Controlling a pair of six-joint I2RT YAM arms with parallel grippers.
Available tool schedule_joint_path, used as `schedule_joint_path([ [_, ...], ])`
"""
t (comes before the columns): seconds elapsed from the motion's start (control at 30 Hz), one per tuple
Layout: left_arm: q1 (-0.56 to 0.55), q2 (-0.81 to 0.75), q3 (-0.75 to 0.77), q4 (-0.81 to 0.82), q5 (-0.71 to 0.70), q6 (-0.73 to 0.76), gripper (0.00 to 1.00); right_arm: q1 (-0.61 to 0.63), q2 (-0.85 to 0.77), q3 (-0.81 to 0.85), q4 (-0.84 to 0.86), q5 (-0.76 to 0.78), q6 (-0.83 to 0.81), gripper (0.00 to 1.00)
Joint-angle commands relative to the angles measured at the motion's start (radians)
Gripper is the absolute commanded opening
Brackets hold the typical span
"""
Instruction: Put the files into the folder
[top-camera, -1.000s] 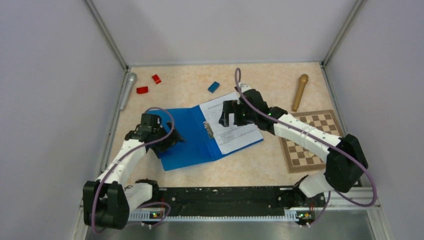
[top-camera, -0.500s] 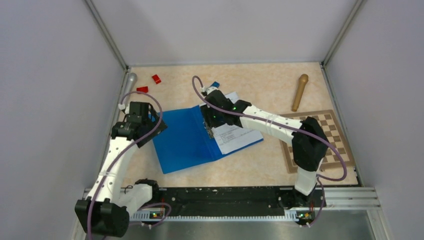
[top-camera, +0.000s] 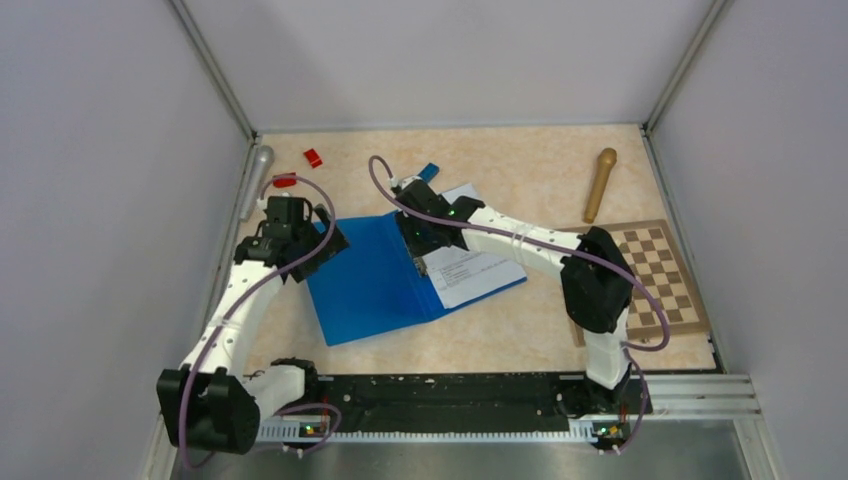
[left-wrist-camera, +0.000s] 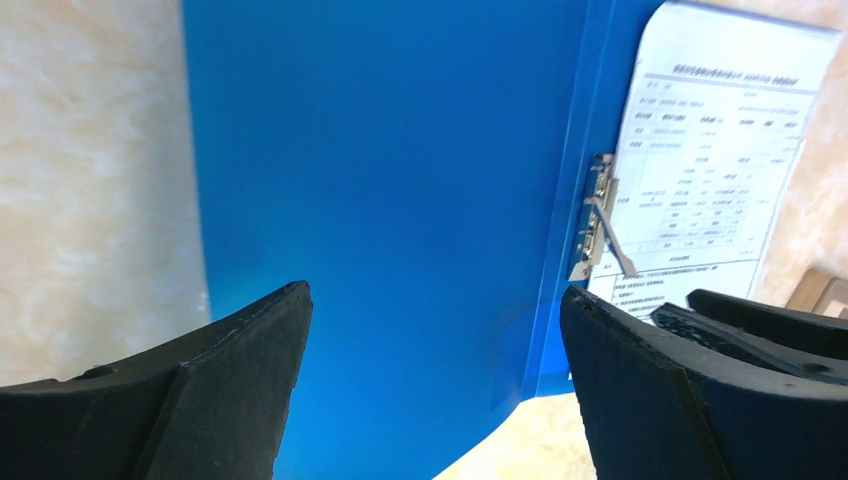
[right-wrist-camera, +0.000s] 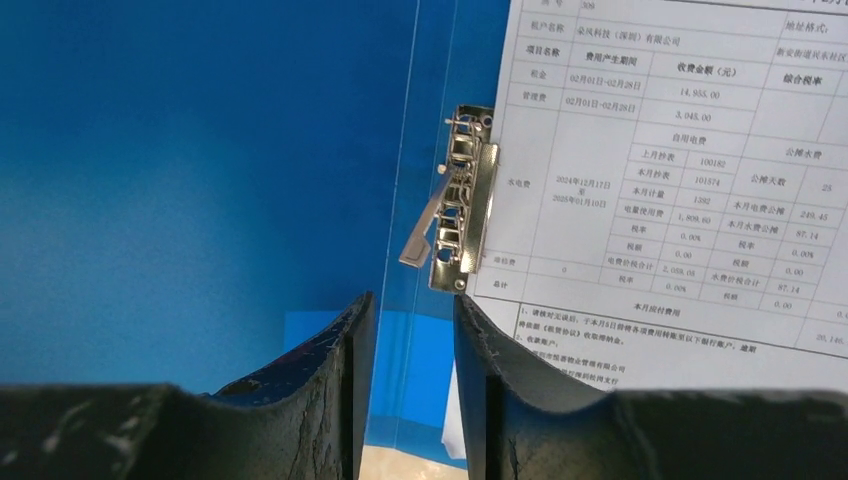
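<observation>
Hovering above the open bright-blue plastic folder (top-camera: 370, 280) on the tabletop (top-camera: 520, 170), my right fingers (right-wrist-camera: 300, 400), barely parted and empty, face its metal clip (right-wrist-camera: 462, 200), which edges the white printed sheets (top-camera: 470, 270). My left fingers (left-wrist-camera: 200, 400) gape wide, empty. Next, I judge: press the clip down.

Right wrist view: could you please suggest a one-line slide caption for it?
Right gripper, fingers narrowly apart, over the open blue folder near the metal clip edging the printed files.
</observation>
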Motion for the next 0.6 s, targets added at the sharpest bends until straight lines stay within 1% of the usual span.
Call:
schedule_joint_path([
  [0.0, 0.002, 0.076, -0.046, 0.09, 0.106, 0.006, 0.99, 0.015, 0.042, 0.087, -0.016, 0.013, -0.013, 0.35],
  [0.13, 0.003, 0.117, -0.091, 0.131, 0.115, 0.001, 0.99, 0.016, 0.084, 0.118, -0.029, 0.015, -0.011, 0.35],
  [0.37, 0.002, 0.13, -0.129, 0.158, 0.115, -0.007, 0.99, 0.015, 0.125, 0.148, -0.039, 0.015, -0.017, 0.33],
  [0.57, 0.002, 0.127, -0.127, 0.155, 0.119, -0.003, 0.99, 0.016, 0.124, 0.135, -0.042, 0.016, -0.016, 0.28],
])
